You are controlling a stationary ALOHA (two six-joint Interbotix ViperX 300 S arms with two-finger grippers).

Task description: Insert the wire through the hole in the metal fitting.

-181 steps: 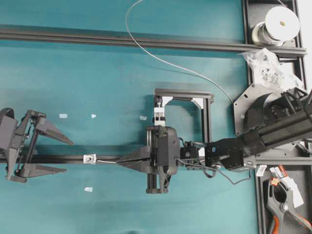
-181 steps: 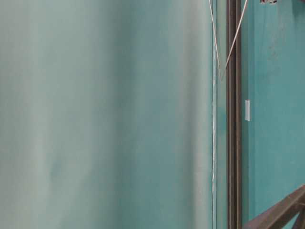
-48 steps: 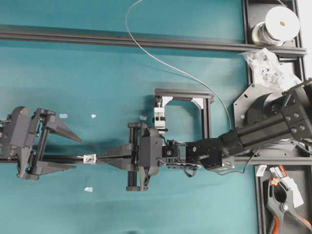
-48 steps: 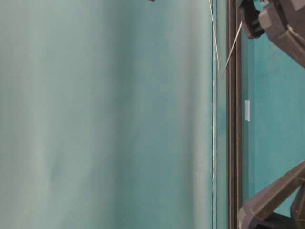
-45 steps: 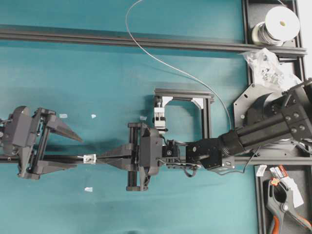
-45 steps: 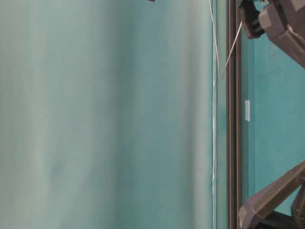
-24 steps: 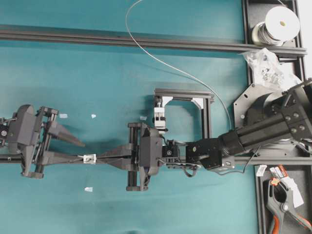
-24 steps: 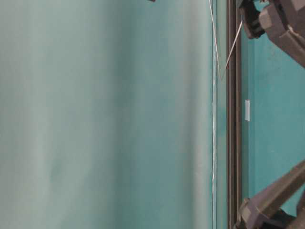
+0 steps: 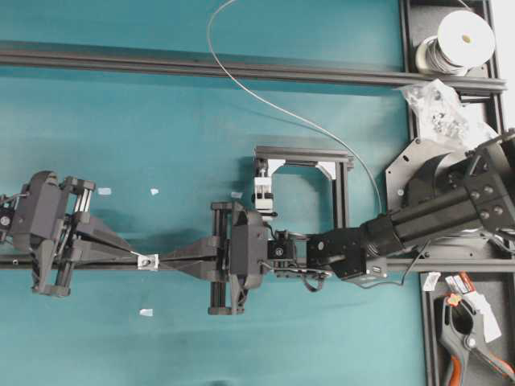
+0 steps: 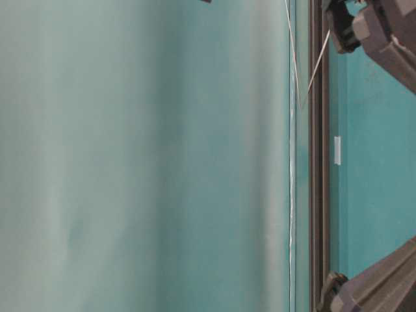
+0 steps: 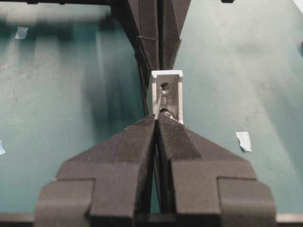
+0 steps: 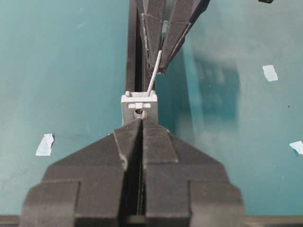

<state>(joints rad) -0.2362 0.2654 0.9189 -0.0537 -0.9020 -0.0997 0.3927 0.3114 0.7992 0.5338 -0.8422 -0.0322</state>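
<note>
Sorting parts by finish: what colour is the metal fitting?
Shiny silver-white metal fitting, dark centre hole; clearest in the right wrist view.

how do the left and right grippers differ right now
The left gripper reaches the metal fitting from the overhead view's left, the right gripper from the right.
In the right wrist view, the left gripper pinches the wire end poking out past the fitting; the right gripper sits on the feeding side.
The left gripper's fingers angle down toward the fitting; the right's lie along the black rail.
Both are shut, tips close to the fitting.
</note>
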